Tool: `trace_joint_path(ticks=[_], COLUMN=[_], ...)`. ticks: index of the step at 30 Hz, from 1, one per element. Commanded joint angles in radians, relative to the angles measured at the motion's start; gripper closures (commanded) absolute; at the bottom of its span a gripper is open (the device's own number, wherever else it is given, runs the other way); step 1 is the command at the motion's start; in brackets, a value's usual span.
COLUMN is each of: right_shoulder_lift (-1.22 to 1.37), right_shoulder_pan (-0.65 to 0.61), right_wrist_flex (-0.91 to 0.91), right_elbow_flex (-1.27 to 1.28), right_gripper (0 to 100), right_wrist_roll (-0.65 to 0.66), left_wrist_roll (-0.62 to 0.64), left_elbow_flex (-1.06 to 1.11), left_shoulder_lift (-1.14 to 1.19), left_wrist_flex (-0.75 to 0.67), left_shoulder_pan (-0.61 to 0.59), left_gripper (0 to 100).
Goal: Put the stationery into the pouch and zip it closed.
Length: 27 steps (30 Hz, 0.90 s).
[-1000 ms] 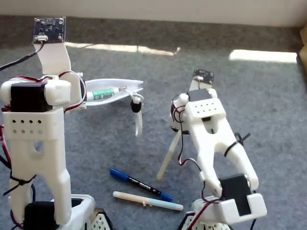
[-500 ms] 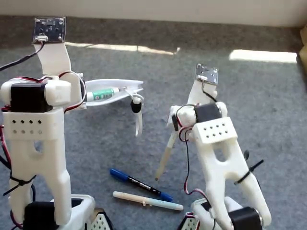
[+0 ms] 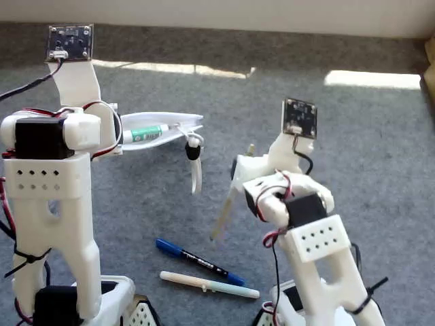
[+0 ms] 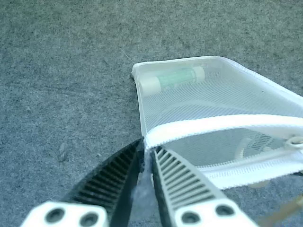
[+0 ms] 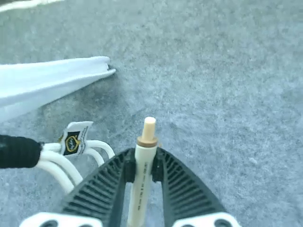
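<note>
While one pen (image 5: 143, 153) is gripped, two loose

Overhead view; wrist cameras close, sharing pouch (image 4: 213, 109)

Left arm (image 3: 51, 204): white printed shell, rows of small holes, black servo block, red and black cables, black cable tie, dark camera board (image 3: 69, 42) at the wrist.
Right arm (image 3: 306, 234): matching white shell, holed plate, black servo, red, black and white cables, camera board (image 3: 300, 117).
Left tool (image 4: 147, 147), right tool (image 5: 140, 161): black ribbed fingers (image 4: 111, 176), white mounts with round screw holes.
</note>
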Motion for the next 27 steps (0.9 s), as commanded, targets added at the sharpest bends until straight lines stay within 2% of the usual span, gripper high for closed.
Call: trace_joint_path(ticks=[1, 6, 12, 15, 18, 22, 27], right_shoulder_lift=[-0.11, -0.186, -0.243, -0.269, -0.305, -0.367, -0.469], right_shoulder_pan=[-0.01, -0.01, -0.012, -0.015, -0.071, -0.145, -0.208], right_wrist_flex=[-0.116, -0.229, -0.255, -0.255, -0.255, -0.269, -0.384], right_elbow_flex=[0.058, 0.151, 0.183, 0.197, 0.226, 0.265, 0.317], right_gripper=[99.3, 99.3, 99.3, 99.3, 99.3, 99.3, 99.3], right_wrist_roll=[0.011, 0.012, 0.015, 0.091, 0.149, 0.16, 0.161], left_wrist_roll=[-0.009, -0.009, -0.009, -0.009, -0.009, -0.009, -0.009], left_elbow_flex=[0.012, 0.012, 0.012, 0.012, 0.012, 0.012, 0.012], left_shoulder_lift=[0.008, 0.008, 0.008, 0.008, 0.008, 0.008, 0.008], left_wrist_flex=[-0.015, -0.015, -0.015, -0.015, -0.015, -0.015, -0.017], left_shoulder_pan=[-0.013, -0.013, -0.013, -0.013, -0.013, -0.013, -0.013], left_gripper=[99, 99, 99, 99, 99, 99, 99])
